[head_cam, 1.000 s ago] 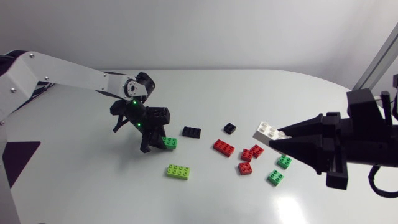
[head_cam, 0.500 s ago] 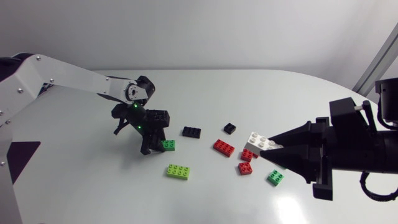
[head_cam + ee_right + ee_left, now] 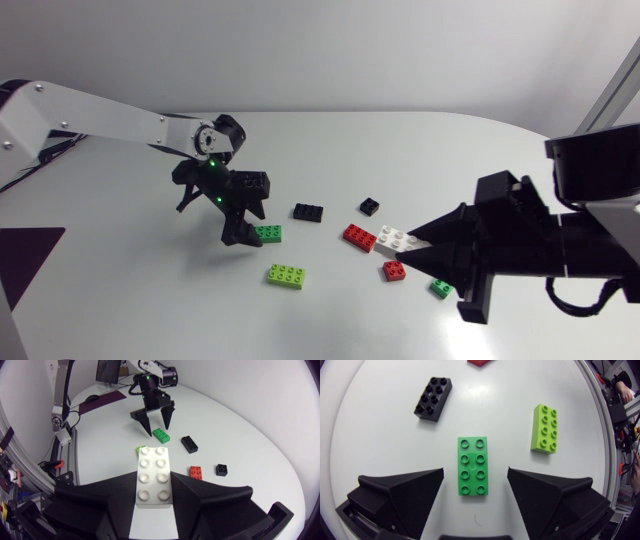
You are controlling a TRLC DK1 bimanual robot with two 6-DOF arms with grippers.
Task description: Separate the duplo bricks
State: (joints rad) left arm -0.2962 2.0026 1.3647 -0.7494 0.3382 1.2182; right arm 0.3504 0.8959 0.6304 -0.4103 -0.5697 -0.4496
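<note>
Two arms share your table, each busy with one duplo brick. Your right gripper is clenched on a white brick, fingers pressing its two long sides so the studs face up and it cannot twist; in the head view it hangs over the red bricks near the middle, probably on its way to a spot of its own. Your left gripper stands released over a green brick, one finger on either long side with table showing between each finger and the brick, so closing should catch it squarely. A lime brick and a black brick lie apart from it, each flat and single. Most pieces in sight already lie singly, so the sorting looks well along.
</note>
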